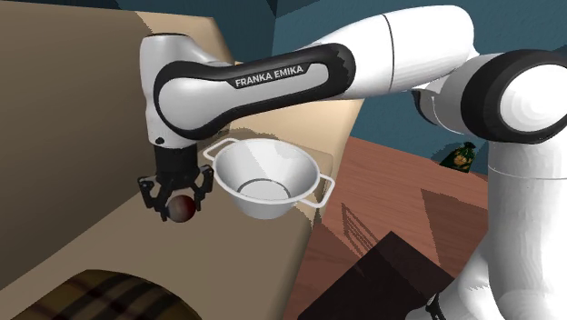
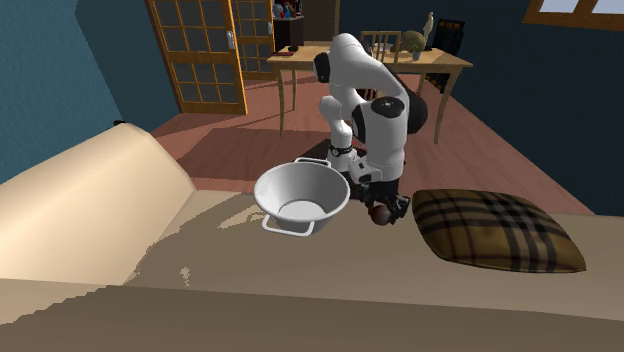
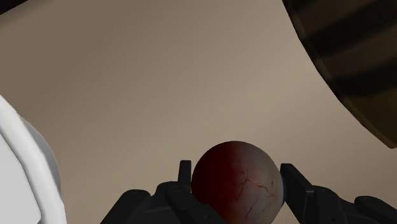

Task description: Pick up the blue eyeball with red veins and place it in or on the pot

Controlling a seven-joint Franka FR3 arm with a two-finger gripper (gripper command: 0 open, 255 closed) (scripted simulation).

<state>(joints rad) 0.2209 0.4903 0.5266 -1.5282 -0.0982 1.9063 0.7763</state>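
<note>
The black two-finger claw (image 3: 236, 169) is clenched on a round eyeball (image 3: 238, 188), dark red on one side and pale grey with thin red veins on the other. One finger presses on each flank. In the shoulder view the eyeball hangs just over the beige sofa (image 1: 82, 155); I cannot tell whether it touches. The white bowl-shaped pot with two loop handles (image 1: 263, 164) stands near at the claw's three o'clock. In the second exterior view a brown plaid cushion (image 2: 495, 230) lies at the claw's three o'clock.
</note>
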